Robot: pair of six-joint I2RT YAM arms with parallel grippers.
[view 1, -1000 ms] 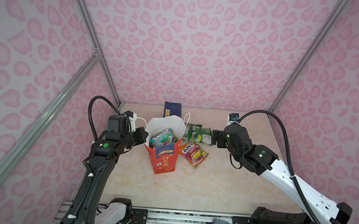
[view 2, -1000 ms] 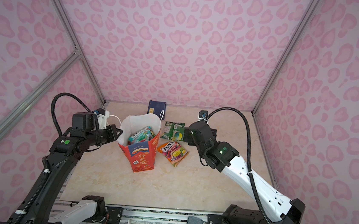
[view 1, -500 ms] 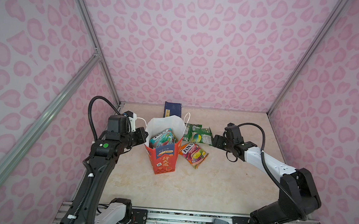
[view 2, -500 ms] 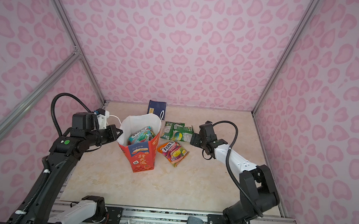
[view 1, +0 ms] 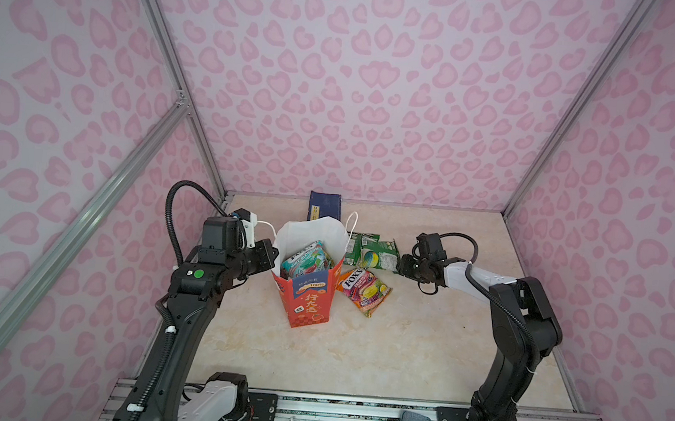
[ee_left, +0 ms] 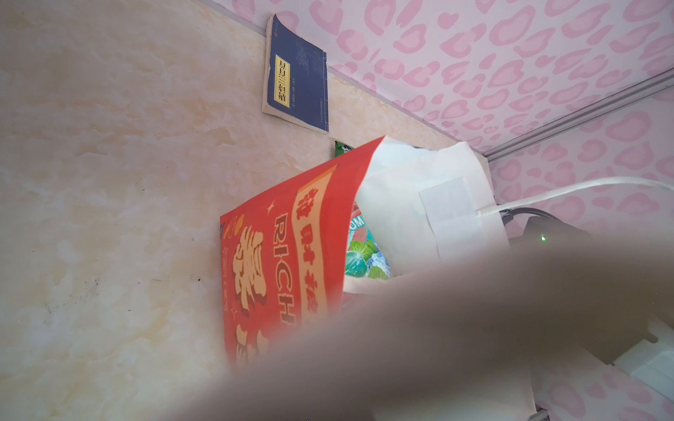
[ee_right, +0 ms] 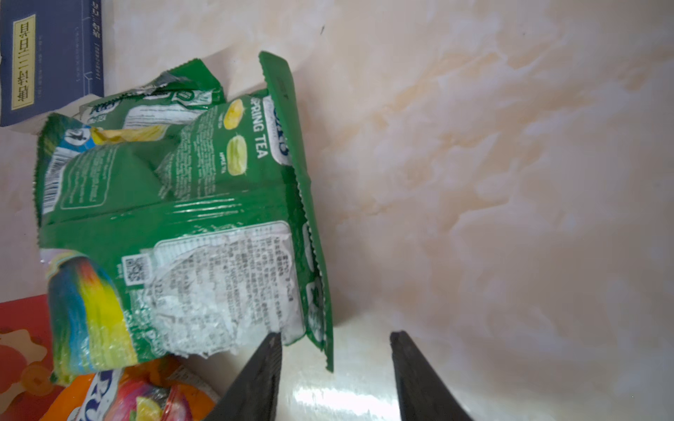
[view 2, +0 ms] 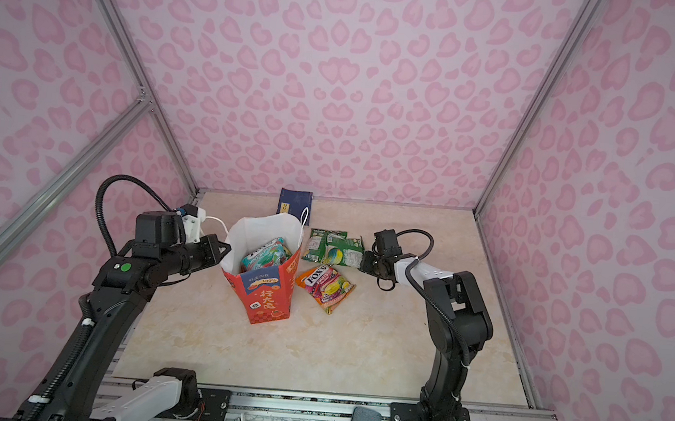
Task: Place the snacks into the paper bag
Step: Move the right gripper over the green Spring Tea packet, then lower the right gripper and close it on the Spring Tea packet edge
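Pink leopard-spotted walls are enclosing a cream marbled tabletop (view 1: 398,350). In both top views the tall red-orange paper bag (view 1: 309,300) (view 2: 270,293) is standing upright mid-table, with a teal glossy packet (view 1: 306,261) showing inside. Two crinkly green packets (view 1: 373,253) and an orange FOX'S packet (view 1: 364,291) are lying just beside it, outside. The left gripper (view 1: 268,255) is meeting the bag's rim, and the right gripper (view 1: 404,264) is meeting the green packets' edge.

In the left wrist view a blur is hiding the fingers; they are pressed together, apparently nipping the rim. A flat dark-blue booklet (ee_left: 296,76) is lying beyond.

In the right wrist view the dark fingers (ee_right: 262,375) are standing spread, straddling the sealed seam of the nearer green packet (ee_right: 219,226). By my judgement the grip is wanting a deeper bite, past the seam onto the packet body, since a tip-only pinch on glossy film is risking a slip.
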